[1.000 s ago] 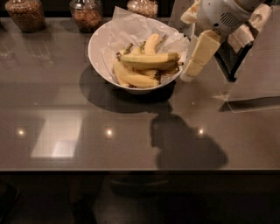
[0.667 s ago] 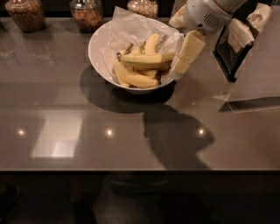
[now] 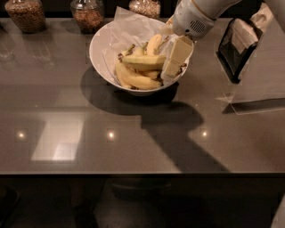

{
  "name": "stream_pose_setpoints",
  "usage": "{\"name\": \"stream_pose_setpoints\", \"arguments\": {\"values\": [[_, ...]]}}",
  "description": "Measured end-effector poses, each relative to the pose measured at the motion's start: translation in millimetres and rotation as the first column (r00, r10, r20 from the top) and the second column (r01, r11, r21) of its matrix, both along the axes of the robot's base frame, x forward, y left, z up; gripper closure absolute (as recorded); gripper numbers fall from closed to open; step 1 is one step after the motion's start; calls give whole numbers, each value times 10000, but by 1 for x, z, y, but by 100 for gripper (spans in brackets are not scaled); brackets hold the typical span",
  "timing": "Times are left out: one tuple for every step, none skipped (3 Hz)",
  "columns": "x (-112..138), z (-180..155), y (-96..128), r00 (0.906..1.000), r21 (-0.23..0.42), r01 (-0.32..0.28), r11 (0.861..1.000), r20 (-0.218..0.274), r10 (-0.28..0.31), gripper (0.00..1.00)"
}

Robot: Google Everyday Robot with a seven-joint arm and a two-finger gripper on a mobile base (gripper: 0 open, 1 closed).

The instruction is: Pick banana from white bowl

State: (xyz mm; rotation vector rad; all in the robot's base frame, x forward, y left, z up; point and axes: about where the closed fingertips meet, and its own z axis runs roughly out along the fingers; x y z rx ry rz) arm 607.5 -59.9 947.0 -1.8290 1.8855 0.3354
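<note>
The white bowl (image 3: 100, 53), lined with crinkled white paper, stands at the back middle of the dark table. Several bananas lie in it. The banana (image 3: 142, 61), long, nearly straight and yellow-green with dark ends, lies crosswise on top of the pile. A more curved, deeper-yellow banana (image 3: 133, 81) lies in front of it, and another (image 3: 153, 43) leans up behind it. My gripper (image 3: 172, 70) reaches in from the upper right and is inside the bowl at its right side, right at the banana's right end. It hides part of the bowl's right rim.
Three glass jars of brown grains (image 3: 26, 14) (image 3: 87, 13) (image 3: 144, 6) stand along the back edge. A black holder with crumpled brown paper (image 3: 256, 104) is at the right. The table's front edge (image 3: 133, 173) runs across below.
My gripper has moved left and down, from beside the bowl's right rim into the bowl next to the bananas. The bananas and the bowl have not moved.
</note>
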Motion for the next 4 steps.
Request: {"name": "stream_pose_setpoints", "arguments": {"values": [[5,-14,4,9995,-74,-65,10000,-310,63,0],[4,-18,6,9991,-101,-110,9999,-417,105,19],[3,-20,7,9987,-109,-160,9998,-485,155,42],[2,-20,8,9986,-99,-193,9998,-500,188,66]]}}
